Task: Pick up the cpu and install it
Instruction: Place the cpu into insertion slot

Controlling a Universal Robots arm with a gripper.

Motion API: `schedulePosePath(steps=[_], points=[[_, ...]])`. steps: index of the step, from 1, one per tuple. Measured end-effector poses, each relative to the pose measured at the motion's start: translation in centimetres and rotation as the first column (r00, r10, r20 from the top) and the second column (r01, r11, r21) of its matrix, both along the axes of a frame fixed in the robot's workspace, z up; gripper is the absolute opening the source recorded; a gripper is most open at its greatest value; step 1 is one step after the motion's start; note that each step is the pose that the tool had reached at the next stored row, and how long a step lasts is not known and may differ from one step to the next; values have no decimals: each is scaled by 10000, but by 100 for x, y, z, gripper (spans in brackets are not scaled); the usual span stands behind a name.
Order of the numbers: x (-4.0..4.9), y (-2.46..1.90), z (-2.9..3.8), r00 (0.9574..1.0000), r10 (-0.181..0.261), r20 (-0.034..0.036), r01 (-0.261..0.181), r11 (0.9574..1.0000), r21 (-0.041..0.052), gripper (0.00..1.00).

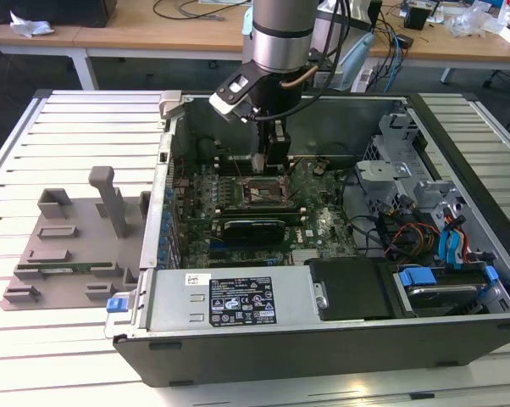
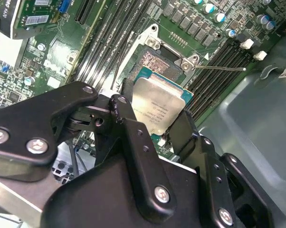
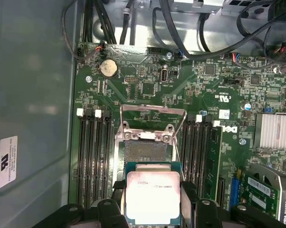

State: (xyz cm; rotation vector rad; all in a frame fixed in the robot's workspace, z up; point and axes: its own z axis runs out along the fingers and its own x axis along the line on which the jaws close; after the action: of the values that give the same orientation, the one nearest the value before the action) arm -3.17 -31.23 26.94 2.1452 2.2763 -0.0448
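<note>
cpu (image 2: 162,102) in tool (image 2: 154,111) over socket (image 3: 144,152), memory slots (image 3: 93,161) alongside.

A robotics lab: open computer case (image 1: 323,349) on a slatted metal table (image 1: 85,127); cable-strewn wooden benches (image 1: 145,32) behind.

Shiny silver-grey across the cpu (image 2: 159,107), thin green-tan border round it. Matte black all over the gripper (image 2: 155,114). Deep green on the motherboard (image 3: 147,85), black rows for the memory slots (image 3: 93,161). Flat grey on the fixture tray (image 1: 69,246), white slats across the table (image 1: 69,119).
</note>
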Motion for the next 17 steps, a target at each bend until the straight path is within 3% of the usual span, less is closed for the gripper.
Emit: schedulePosePath(steps=[17], points=[[0,20,-246,10000,0,0,0,10000,0,55]])
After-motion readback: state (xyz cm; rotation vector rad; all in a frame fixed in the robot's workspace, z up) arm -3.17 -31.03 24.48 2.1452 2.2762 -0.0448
